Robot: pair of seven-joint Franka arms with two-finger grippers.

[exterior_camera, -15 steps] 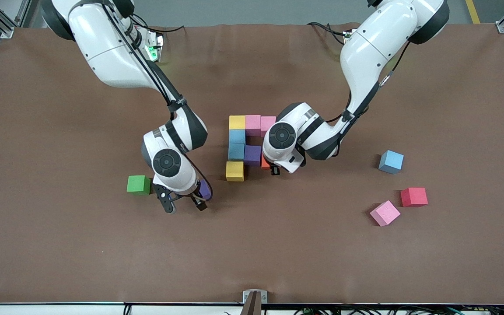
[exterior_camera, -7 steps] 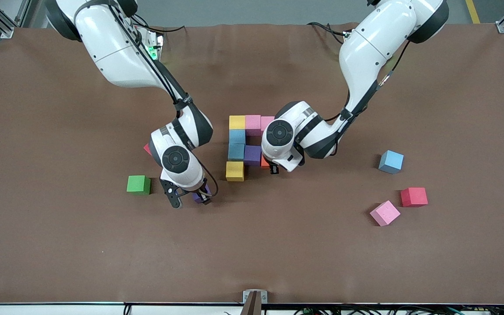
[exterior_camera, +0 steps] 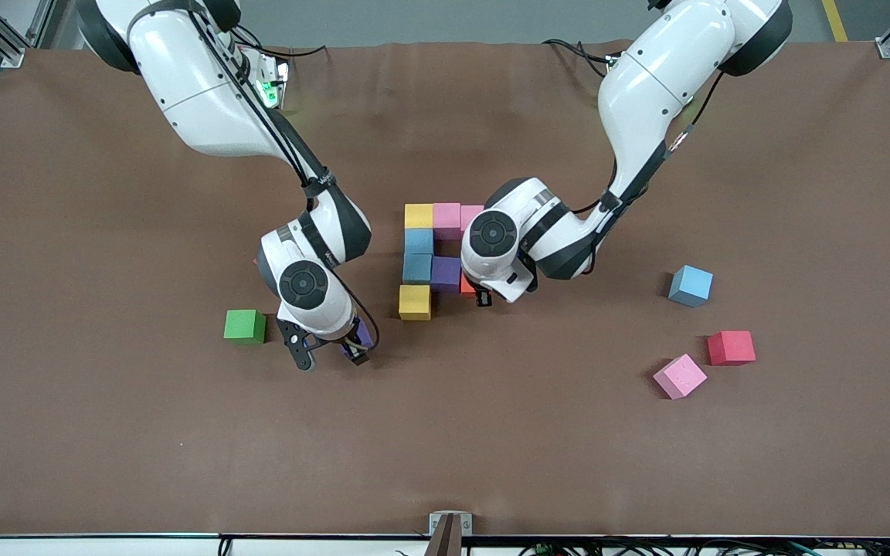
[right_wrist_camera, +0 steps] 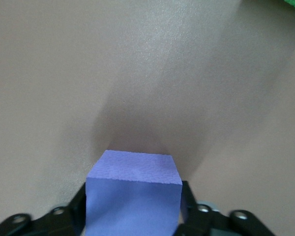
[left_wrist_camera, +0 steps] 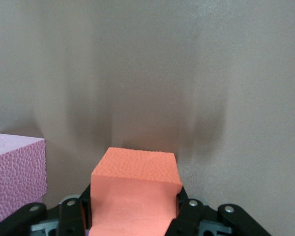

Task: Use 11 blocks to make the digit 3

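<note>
The right gripper (exterior_camera: 331, 354) is closing on a purple cube (right_wrist_camera: 132, 194), another piece for the 3, while the left gripper (exterior_camera: 482, 297) holds an orange cube (left_wrist_camera: 135, 191).

- Matte brown worktop (exterior_camera: 105, 432)
- Glossy white robot arms with black joints and black hands
- Figure cubes: yellow foam cube (exterior_camera: 419, 215), pink foam cube (exterior_camera: 446, 218), two light blue foam cubes (exterior_camera: 419, 241), purple foam cube (exterior_camera: 446, 272), second yellow cube (exterior_camera: 414, 302)
- Orange foam cube (left_wrist_camera: 135, 189)
- Violet foam cube (right_wrist_camera: 132, 194)
- Green foam cube (exterior_camera: 245, 325)
- Loose light blue cube (exterior_camera: 691, 285), red foam cube (exterior_camera: 731, 347), speckled pink cube (exterior_camera: 679, 376)
</note>
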